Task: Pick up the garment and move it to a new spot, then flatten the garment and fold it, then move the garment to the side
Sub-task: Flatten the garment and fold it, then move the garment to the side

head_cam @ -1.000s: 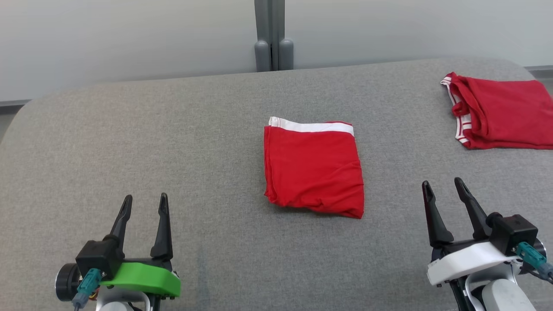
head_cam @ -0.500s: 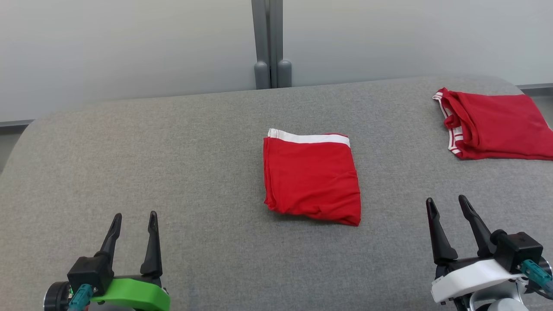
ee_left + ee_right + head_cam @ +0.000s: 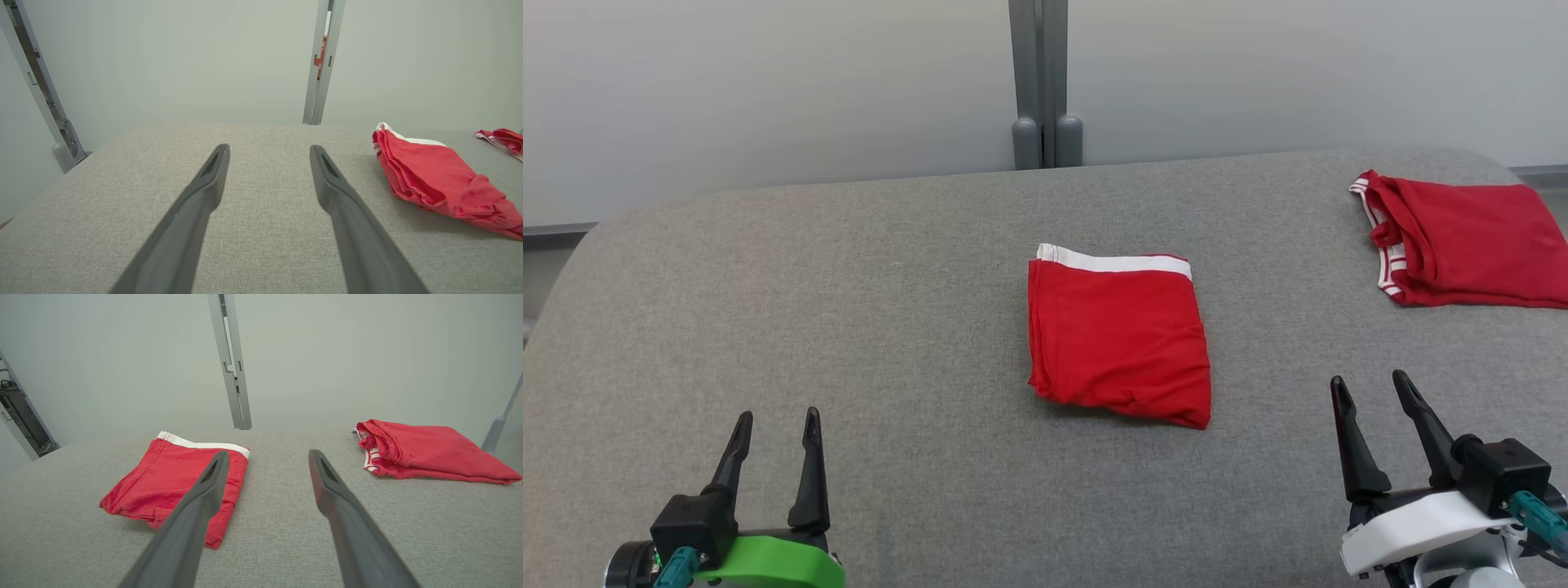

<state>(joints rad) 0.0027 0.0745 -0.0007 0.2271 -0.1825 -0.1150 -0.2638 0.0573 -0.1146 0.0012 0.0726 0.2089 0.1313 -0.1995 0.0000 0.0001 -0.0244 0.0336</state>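
From the head, we see the folded red garment (image 3: 1119, 335) in the middle of the grey table (image 3: 890, 327). Our left gripper (image 3: 777, 415) and right gripper (image 3: 1369, 379) are both spread apart and hold nothing. From the left wrist, the garment lies off to the right. From the right wrist, it lies to the left.

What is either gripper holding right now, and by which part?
Nothing is held. The left gripper and the right gripper are both open above the grey surface, apart from the folded red garment lying between them.

Garment (image 3: 1119, 339) mid table (image 3: 849, 286), second garment (image 3: 1470, 245) far right
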